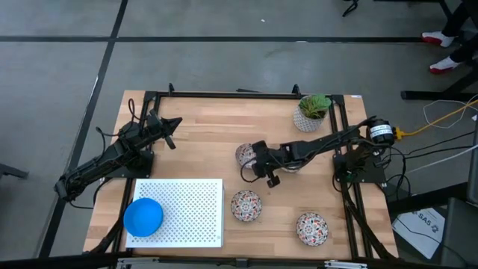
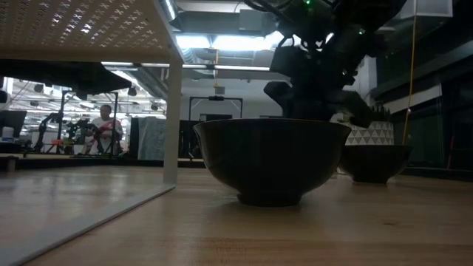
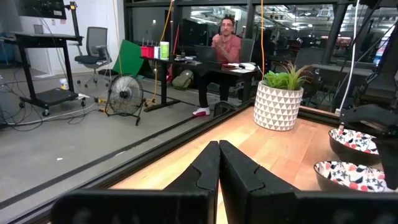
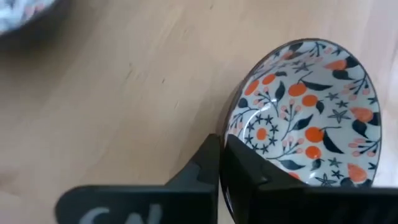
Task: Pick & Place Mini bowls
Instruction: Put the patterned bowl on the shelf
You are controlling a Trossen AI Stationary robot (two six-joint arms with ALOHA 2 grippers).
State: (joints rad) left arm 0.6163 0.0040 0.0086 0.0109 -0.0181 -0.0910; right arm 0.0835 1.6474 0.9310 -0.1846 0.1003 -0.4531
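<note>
Dark bowl point(image 2: 272, 159) on wooden table point(image 2: 295, 236), arm above, second bowl point(image 2: 373, 161) behind

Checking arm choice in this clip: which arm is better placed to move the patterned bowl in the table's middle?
Right. The right gripper sits at that patterned bowl, fingers closed on its rim, while the left gripper waits shut near the table's far-left edge.

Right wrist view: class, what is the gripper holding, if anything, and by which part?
The right gripper appears to pinch the floral bowl by its rim, jaws either side. The left gripper, shut, holds nothing.
</note>
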